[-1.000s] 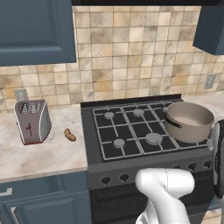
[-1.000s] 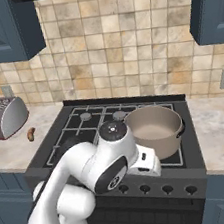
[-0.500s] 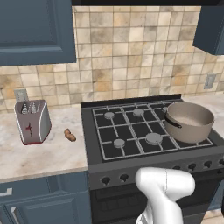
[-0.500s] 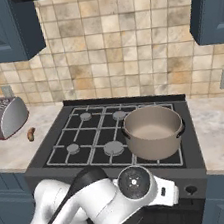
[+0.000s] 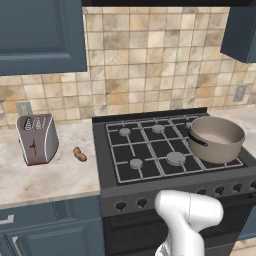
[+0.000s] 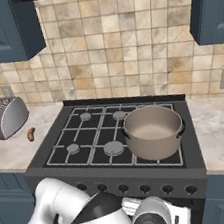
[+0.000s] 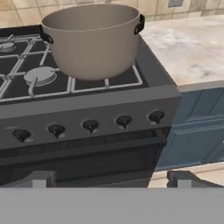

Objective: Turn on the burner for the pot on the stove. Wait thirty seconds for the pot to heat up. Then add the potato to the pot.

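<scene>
Reading the left base view from its left side, a silver toaster point(image 5: 36, 138) stands on the worktop point(image 5: 47, 175), and just beside it, apart from it, lies the potato point(image 5: 79, 154), a small bent brown lump whose long axis runs from the back left toward the front right, roughly slanting toward the stove's front edge. Further right is the stove point(image 5: 150, 150), with the pot point(image 5: 215, 138) sitting on its right front grate; its dark side handle points left and a little toward the front in that view. In the hand view the row of front knobs point(image 7: 90, 126) lies straight ahead of the tool point(image 7: 109, 178), whose two finger tips stand wide apart at the bottom of that view, released and grasping nothing, well short of the stove front. The step in hand looks like the first one: lighting the burner under the pot. To do it well, the knob must be matched to the right front burner, probably one of the rightmost knobs point(image 7: 156, 116), though no markings are legible. The tool should come in square to the panel, centre the knob between the fingers, close firmly, then twist without pulling off-axis.
</scene>
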Controlling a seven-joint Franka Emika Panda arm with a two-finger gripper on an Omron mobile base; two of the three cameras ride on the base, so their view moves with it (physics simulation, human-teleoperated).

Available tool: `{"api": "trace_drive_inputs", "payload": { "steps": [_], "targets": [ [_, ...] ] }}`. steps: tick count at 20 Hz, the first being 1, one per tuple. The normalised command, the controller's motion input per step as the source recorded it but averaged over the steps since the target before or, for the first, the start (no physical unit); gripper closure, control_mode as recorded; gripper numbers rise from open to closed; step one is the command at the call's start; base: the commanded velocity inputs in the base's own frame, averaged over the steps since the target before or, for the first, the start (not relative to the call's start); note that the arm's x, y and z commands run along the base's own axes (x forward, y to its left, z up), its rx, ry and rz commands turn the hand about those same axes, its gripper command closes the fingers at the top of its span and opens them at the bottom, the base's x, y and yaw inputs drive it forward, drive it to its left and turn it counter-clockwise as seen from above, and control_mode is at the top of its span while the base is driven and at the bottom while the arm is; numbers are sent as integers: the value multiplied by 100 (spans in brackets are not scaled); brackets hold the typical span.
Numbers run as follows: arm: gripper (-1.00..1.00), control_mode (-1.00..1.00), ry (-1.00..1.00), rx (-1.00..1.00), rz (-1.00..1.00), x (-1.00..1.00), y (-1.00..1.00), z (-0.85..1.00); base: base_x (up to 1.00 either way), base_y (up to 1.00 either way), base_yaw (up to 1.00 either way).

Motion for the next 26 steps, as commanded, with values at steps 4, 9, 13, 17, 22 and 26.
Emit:
{"api": "trace_drive_inputs", "payload": {
  "steps": [4,9,13,17,22,26],
  "targets": [
    [-100,-100,-23,1,2,-35,-35,-4,0,0,0],
    [-100,-100,-19,0,3,-43,-30,-11,0,0,0],
    [-100,-100,-17,0,2,-46,-42,-13,0,0,0],
    [-100,-100,-12,1,1,-37,-41,-11,0,0,0],
    [-100,-100,-11,2,0,-23,-35,-12,0,0,0],
    [-100,-100,-18,0,0,-15,-27,-30,0,0,0]
  ]
}}
